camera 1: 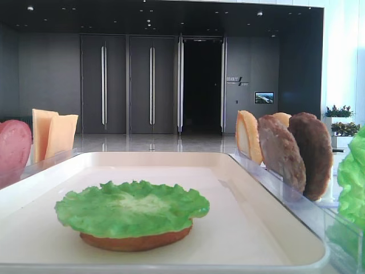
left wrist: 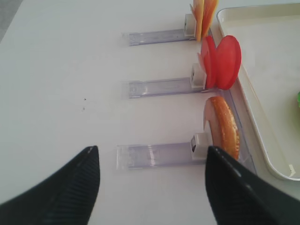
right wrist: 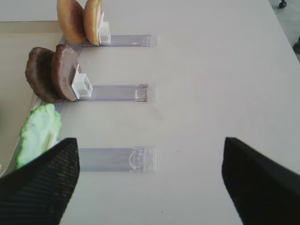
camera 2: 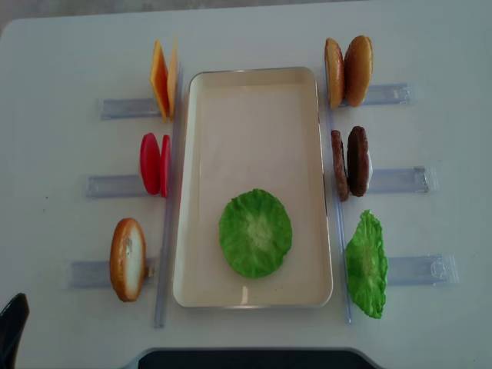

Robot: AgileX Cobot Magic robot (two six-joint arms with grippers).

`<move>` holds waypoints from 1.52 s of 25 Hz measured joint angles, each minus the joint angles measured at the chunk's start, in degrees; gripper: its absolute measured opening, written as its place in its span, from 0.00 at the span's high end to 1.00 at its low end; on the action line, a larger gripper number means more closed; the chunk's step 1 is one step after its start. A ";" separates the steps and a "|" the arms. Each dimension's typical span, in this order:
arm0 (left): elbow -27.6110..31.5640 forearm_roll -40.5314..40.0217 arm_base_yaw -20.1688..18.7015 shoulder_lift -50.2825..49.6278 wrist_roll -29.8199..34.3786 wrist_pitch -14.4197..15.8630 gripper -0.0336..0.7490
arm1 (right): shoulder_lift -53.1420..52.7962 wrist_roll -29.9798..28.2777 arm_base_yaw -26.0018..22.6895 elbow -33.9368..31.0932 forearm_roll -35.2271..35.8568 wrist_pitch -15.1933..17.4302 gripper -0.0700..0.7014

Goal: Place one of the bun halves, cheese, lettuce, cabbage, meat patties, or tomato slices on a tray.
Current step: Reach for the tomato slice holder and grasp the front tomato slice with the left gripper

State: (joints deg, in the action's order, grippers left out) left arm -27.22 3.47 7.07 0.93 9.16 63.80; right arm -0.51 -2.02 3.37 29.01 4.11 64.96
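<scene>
A lettuce [camera 2: 255, 233] leaf lies flat on a bun half [camera 1: 136, 240] in the near part of the tray [camera 2: 254, 92], a burger base laid for stacking. The spare pieces stand on edge in clear holders [camera 2: 403, 181] on the tabletop [camera 2: 61, 61], where they look easy to pinch: cheese [camera 2: 160, 88], tomato slices [camera 2: 154, 164] and a bun [camera 2: 127, 259] left; buns [camera 2: 348, 71], meat patties [camera 2: 350, 161] and lettuce [camera 2: 366, 264] right. The left gripper [left wrist: 152, 180] and the right gripper [right wrist: 150, 180] hang released short of the holders, jaws wide and holding nothing.
</scene>
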 joint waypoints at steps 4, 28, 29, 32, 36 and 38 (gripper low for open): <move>0.00 0.00 0.00 0.00 0.00 0.00 0.27 | 0.00 0.00 0.00 0.00 0.00 0.00 0.15; 0.00 0.00 0.00 0.00 0.00 0.00 0.27 | 0.00 0.00 0.00 0.00 0.00 0.00 0.15; 0.00 0.00 0.00 0.00 0.00 0.00 0.27 | 0.00 0.00 0.00 0.00 0.00 0.00 0.15; 0.00 0.00 0.00 0.00 0.00 0.00 0.27 | 0.00 0.00 0.00 0.00 0.00 0.00 0.15; 0.00 0.00 0.00 0.00 0.00 0.00 0.27 | 0.00 0.00 0.00 0.00 0.00 0.00 0.15; 0.00 0.00 0.00 0.00 0.00 0.00 0.27 | 0.00 0.00 0.00 0.00 0.00 0.00 0.15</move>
State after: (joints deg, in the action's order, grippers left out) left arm -27.22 3.47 7.07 0.93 9.16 63.80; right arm -0.51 -2.02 3.37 29.01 4.11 64.96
